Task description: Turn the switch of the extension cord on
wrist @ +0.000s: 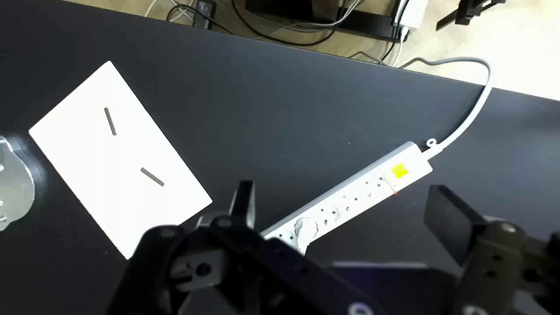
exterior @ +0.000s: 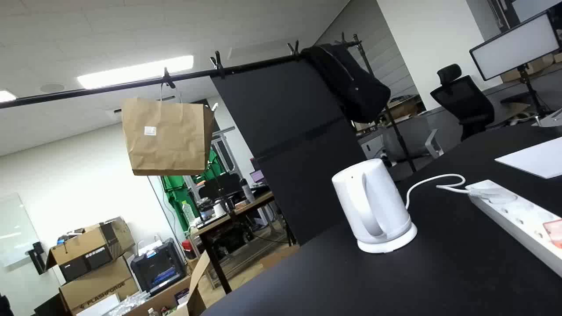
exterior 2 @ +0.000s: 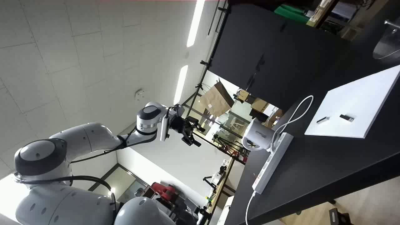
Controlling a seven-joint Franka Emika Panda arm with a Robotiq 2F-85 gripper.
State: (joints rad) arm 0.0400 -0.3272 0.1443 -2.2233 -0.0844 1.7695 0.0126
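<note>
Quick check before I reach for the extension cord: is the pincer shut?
No: in the wrist view the pincer has its fingers wide apart, with part of the extension cord showing between them.

The rounded arm (exterior 2: 89, 137) is glossy white, with dark grey joint bands (exterior 2: 40, 169) and, far back from the jaws, small grey oval marks (exterior 2: 43, 210). Black cables (exterior 2: 84, 177) run along it. Nearer the jaws are a silvery ring (exterior 2: 147, 126) and a flat white panel (exterior 2: 163, 128). The jaws themselves are black and angular, with flat dark pads (wrist: 448, 221), a grey metal plate (wrist: 214, 261) and round, pale screw heads (wrist: 507, 227).
</note>
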